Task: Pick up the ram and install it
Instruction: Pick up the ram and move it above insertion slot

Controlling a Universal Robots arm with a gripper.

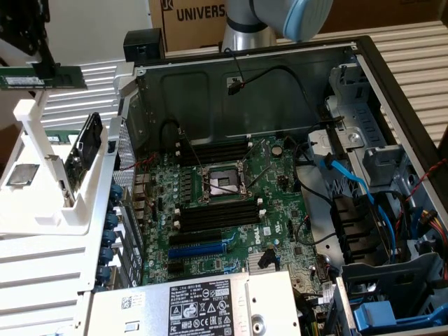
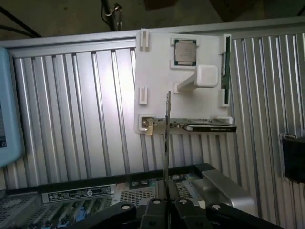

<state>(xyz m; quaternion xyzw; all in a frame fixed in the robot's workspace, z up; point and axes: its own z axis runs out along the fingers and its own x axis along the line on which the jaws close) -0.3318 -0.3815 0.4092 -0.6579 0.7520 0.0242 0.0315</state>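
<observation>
My gripper (image 1: pixel 42 68) is up at the far left of the exterior view, above the white parts holder (image 1: pixel 35 210) and outside the computer case. It is shut on the ram (image 1: pixel 43 78), a long green stick held level in the air. In the wrist view the ram (image 2: pixel 167 143) shows edge-on, running out from between the black fingers (image 2: pixel 155 210) of the gripper (image 2: pixel 167 206). The motherboard (image 1: pixel 280 203) lies in the open case, with long black empty slots (image 1: pixel 213 151) behind the processor socket (image 1: pixel 221 182) and more slots (image 1: pixel 217 217) in front of it.
The white holder (image 2: pixel 157 86) carries a square silver processor chip (image 2: pixel 185 51), a dark card on edge (image 2: pixel 209 128) and a second green stick (image 2: pixel 225 67). Cables (image 1: pixel 350 182), drive cages (image 1: pixel 378 133) and the power supply (image 1: pixel 203 304) crowd the case. A ribbed metal surface (image 2: pixel 71 109) lies below.
</observation>
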